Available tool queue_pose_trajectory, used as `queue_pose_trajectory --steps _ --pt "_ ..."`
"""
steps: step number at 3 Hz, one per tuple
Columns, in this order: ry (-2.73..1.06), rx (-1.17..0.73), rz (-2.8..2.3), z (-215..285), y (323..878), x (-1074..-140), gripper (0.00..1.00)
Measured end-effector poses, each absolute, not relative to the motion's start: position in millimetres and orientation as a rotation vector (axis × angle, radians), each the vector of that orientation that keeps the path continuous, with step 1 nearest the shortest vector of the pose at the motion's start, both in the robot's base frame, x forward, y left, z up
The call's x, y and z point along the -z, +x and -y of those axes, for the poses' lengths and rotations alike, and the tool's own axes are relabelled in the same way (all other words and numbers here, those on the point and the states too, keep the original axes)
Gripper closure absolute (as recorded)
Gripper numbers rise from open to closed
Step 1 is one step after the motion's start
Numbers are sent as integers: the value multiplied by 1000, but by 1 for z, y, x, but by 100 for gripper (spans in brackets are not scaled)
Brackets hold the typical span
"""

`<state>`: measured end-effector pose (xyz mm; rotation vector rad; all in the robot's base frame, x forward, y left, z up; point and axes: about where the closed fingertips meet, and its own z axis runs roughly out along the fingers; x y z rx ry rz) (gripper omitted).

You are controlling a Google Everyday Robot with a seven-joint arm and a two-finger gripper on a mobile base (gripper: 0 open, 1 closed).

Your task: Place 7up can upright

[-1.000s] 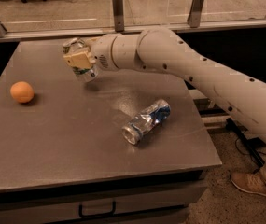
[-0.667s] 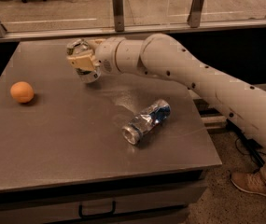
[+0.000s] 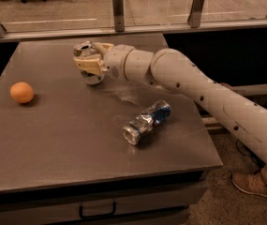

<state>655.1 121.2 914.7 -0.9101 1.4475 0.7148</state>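
Note:
My gripper (image 3: pixel 89 63) is over the far left part of the grey table (image 3: pixel 77 153), reaching in from the right on a long white arm. It is opening around the 7up can (image 3: pixel 92 77), a dented silver can. The can stands nearly upright between the fingers. Its top rim is up and its base is at or just above the table top; I cannot tell if it touches. The fingers cover most of the label.
A crushed silver can with a blue label (image 3: pixel 147 122) lies on its side at mid table, right of and nearer than the gripper. An orange (image 3: pixel 21 92) sits near the left edge. A railing with posts (image 3: pixel 118 8) runs behind the table. A person's shoe (image 3: pixel 252 184) is at the lower right.
The gripper has moved slightly right and lower with the can in it. The can now stands closer to upright. The blue-label can and the orange have not moved.

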Motion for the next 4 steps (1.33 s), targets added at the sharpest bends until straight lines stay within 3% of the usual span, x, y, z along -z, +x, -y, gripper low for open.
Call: queue_pose_trajectory --steps 3,4 --pt "-880 -755 -1426 -109 659 -909 12" --pt "-895 -742 -1456 -106 660 -911 0"
